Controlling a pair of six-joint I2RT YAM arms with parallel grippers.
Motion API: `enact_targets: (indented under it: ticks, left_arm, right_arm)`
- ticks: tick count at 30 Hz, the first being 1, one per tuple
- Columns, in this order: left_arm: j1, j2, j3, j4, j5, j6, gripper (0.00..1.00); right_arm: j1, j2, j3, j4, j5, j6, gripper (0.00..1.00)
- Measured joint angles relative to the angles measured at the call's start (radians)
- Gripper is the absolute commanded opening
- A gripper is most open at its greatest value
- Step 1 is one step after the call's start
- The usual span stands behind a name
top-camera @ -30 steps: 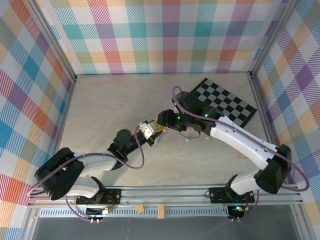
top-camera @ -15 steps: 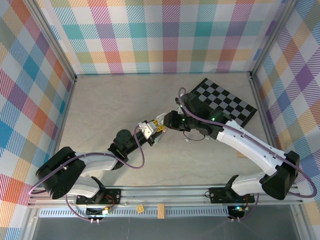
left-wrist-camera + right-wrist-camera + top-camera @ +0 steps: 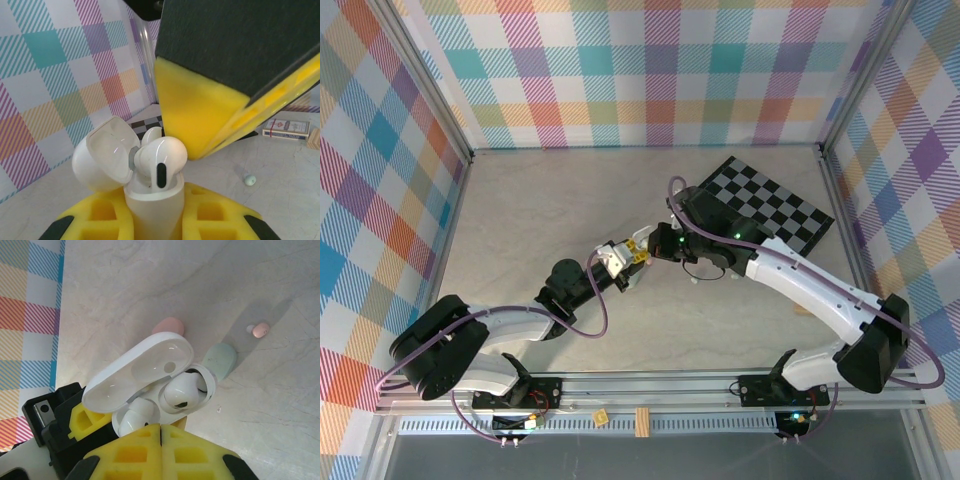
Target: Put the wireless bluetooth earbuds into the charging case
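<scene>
My left gripper [image 3: 152, 212] is shut on a white charging case [image 3: 150, 205], held upright with its lid [image 3: 102, 155] swung open. A white earbud [image 3: 160, 160] sits high in the near slot, and a second white earbud [image 3: 152, 134] shows behind it. In the right wrist view the case [image 3: 202, 400] holds one earbud [image 3: 182, 390] and another [image 3: 135, 420] partly under my fingertips. My right gripper [image 3: 161, 432] is shut with nothing between its yellow pads, hovering just over the case. In the top view both grippers, left [image 3: 618, 264] and right [image 3: 642, 246], meet mid-table.
On the table beyond the case lie a pink case [image 3: 168, 326], a mint case [image 3: 220, 360] and a loose pink earbud [image 3: 260, 330]. A mint earbud [image 3: 250, 179] and a small card box [image 3: 286, 127] rest further off. A checkerboard [image 3: 765, 205] lies back right.
My right gripper has drawn back slightly from the case's front toward its upper side, and the right arm's elbow has shifted. The left gripper still holds the case in the same place.
</scene>
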State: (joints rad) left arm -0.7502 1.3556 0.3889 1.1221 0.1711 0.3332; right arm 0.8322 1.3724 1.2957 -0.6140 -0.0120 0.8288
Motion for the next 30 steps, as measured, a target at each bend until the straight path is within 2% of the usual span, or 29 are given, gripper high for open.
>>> enact_targets:
  ticks: [8,17,19,22,24,27,30]
  left_arm:
    - [0.0,-0.001,0.0,-0.022,0.012,0.0,0.01]
    - [0.0,-0.001,0.001,-0.023,0.014,0.0,0.01]
    - [0.003,-0.001,0.001,-0.023,0.015,-0.004,0.01]
    - [0.007,-0.001,0.001,-0.018,0.021,-0.008,0.02]
    - [0.008,-0.001,0.001,-0.014,0.027,-0.016,0.01]
    - [0.014,0.0,0.001,-0.011,0.035,-0.027,0.01]
    - [0.018,0.0,0.001,-0.009,0.043,-0.03,0.02]
  right_arm:
    - [-0.002,0.002,0.0,0.019,-0.046,-0.006,0.08]
    - [-0.002,-0.002,0.0,0.023,-0.054,-0.014,0.2]
    - [-0.002,-0.018,-0.01,0.028,-0.041,-0.024,0.27]
    - [-0.01,-0.051,-0.024,0.03,-0.022,-0.034,0.29]
    - [-0.017,-0.063,-0.024,0.032,-0.014,-0.038,0.28]
    - [-0.029,-0.066,-0.024,0.034,-0.014,-0.051,0.15]
    - [-0.033,-0.06,-0.024,0.036,-0.031,-0.059,0.1]
